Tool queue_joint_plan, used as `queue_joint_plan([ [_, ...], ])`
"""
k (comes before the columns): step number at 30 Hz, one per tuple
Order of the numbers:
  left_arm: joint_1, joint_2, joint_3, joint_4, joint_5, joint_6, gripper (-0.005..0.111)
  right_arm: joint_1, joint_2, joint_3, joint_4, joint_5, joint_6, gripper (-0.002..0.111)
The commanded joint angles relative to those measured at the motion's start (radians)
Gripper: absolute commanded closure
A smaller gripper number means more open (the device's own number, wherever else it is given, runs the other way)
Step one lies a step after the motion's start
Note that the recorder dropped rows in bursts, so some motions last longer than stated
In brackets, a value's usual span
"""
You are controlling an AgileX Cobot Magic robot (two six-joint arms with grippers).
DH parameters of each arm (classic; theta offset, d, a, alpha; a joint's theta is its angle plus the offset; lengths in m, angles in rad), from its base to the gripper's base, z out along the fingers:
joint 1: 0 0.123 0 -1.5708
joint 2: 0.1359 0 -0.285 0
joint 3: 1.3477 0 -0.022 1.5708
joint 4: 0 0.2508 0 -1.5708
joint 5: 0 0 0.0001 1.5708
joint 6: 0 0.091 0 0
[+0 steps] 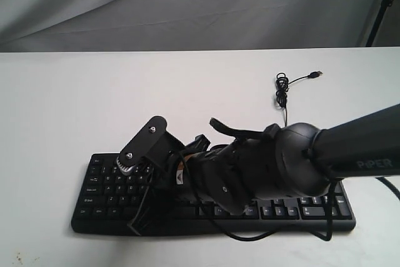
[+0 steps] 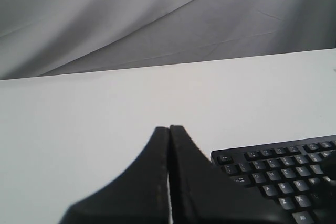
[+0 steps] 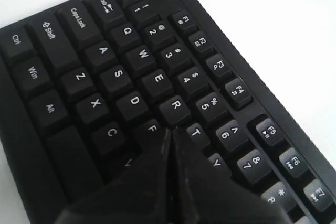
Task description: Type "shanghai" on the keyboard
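The black keyboard lies near the front edge of the white table. My right arm reaches across it from the right. In the right wrist view the right gripper is shut with nothing in it. Its tip sits low over the keyboard, in the gap between the F, R and T keys, and hides the keys behind it. In the exterior view it is over the left-middle keys. My left gripper is shut and empty, hovering above bare table beside the Esc corner of the keyboard.
The thin black cable coils behind the keyboard and ends in a loose USB plug. A grey cloth backdrop hangs behind the table. A black stand leg is at the back right.
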Motion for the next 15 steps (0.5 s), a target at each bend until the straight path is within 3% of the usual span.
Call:
queue_joint_plan([
  [1, -0.004, -0.003, 0.004, 0.001, -0.003, -0.003, 0.107, 0.002, 0.011, -0.007, -0.014, -0.002, -0.012, 0.108],
  [15, -0.004, -0.003, 0.004, 0.001, -0.003, -0.003, 0.107, 0.002, -0.002, 0.002, -0.011, -0.011, -0.012, 0.108],
])
